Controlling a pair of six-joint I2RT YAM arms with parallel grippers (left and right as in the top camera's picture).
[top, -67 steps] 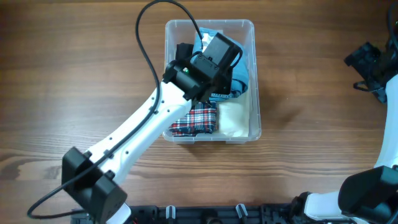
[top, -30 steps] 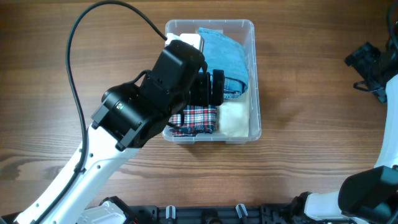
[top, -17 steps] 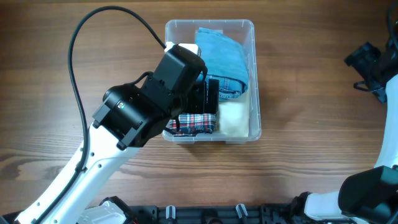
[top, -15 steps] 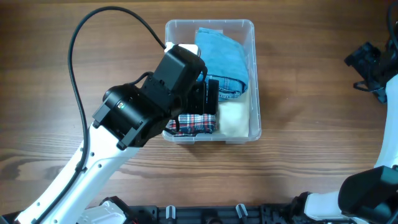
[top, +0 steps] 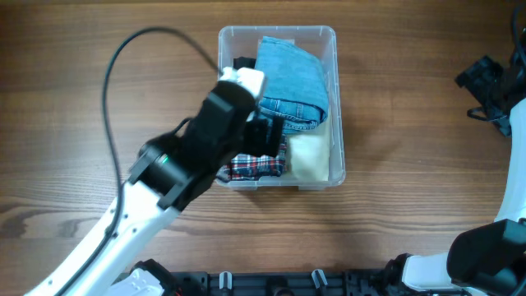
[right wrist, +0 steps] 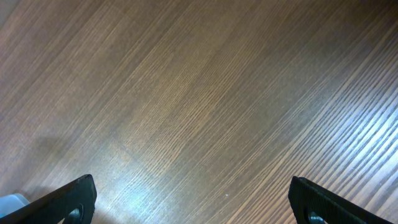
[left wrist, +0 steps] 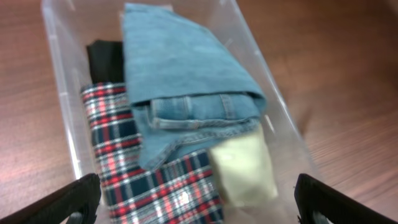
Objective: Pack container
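Observation:
The clear plastic container (top: 337,99) stands at the middle back of the wooden table. Inside it, folded blue jeans (top: 292,78) lie on top, with a red-and-navy plaid garment (top: 261,167) at the near left, a cream garment (top: 310,156) at the near right and a black garment (top: 241,62) at the far left. My left gripper (top: 267,134) hovers open over the container's near-left part. Its wrist view looks down on the jeans (left wrist: 186,81), plaid (left wrist: 149,180) and cream piece (left wrist: 242,168); nothing is held in the left gripper (left wrist: 199,208). My right gripper (right wrist: 196,205) is open over bare wood.
The right arm (top: 485,82) sits at the table's far right edge, well away from the container. The left arm's white links and black cable (top: 123,74) cross the near-left table. Bare wood surrounds the container wall (left wrist: 56,93).
The left arm has drawn back toward the near left and its wrist now covers less of the container, so most of the jeans shows. The right arm has not moved.

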